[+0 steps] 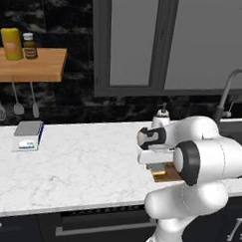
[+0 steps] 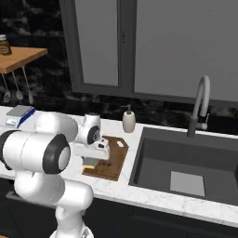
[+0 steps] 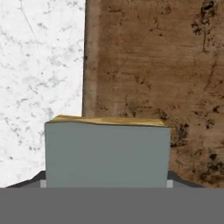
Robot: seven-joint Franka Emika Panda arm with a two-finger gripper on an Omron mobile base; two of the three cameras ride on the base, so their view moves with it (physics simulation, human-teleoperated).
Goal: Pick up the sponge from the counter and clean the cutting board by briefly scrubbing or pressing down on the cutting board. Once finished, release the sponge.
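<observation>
Now scrubbing | gripper (image 2: 91,160) is clamping the sponge (image 3: 107,151), holding it over the near-left part of the cutting board (image 2: 114,158) on the counter (image 1: 81,166) | advice: pressing straight down, flat, staying inside the board edge.

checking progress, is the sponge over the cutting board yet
Yes, the sponge sits in the gripper above the brown cutting board.

Left base view: behind arm at 7 o'clock, faces forward-down over counter (image 1: 76,166). Right base view: behind at 5 o'clock, same aim, takes in sink (image 2: 186,162). Both share counter, cutting board (image 2: 116,155). Hand view: very near, straight down at sponge (image 3: 107,153) over board.
</observation>
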